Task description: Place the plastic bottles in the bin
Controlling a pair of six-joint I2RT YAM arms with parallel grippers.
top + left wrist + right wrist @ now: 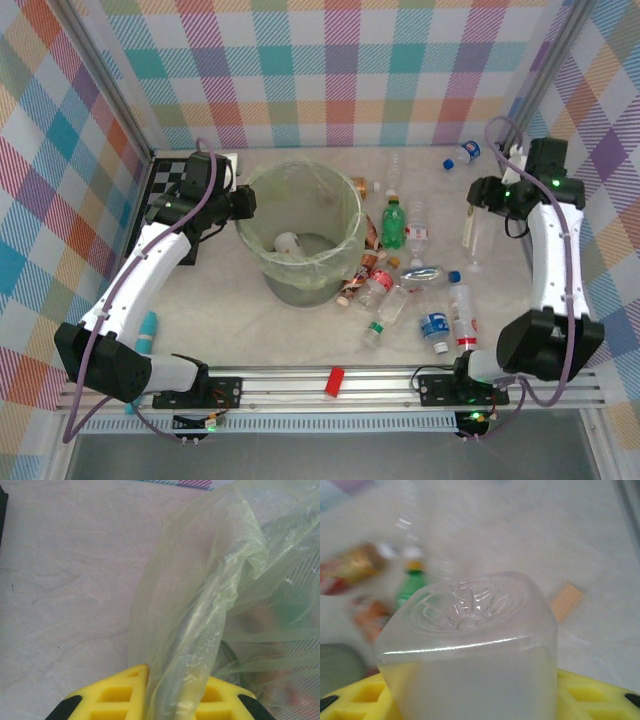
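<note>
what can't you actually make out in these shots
- Left wrist: the liner bunched in the left claw hides its fingertips and veils the inside of the bin.
- Right wrist: the clear bottle in the right claw blocks much of the view; the green bottle behind is smeared, label unreadable.
- Top view: the white item inside the bin is too small to identify, as are labels on the loose bottles.

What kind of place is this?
Probably a robot practice booth: two arms bolted to a metal rail, checked cloth walls round the table, and bottles scattered beside a bin.
</note>
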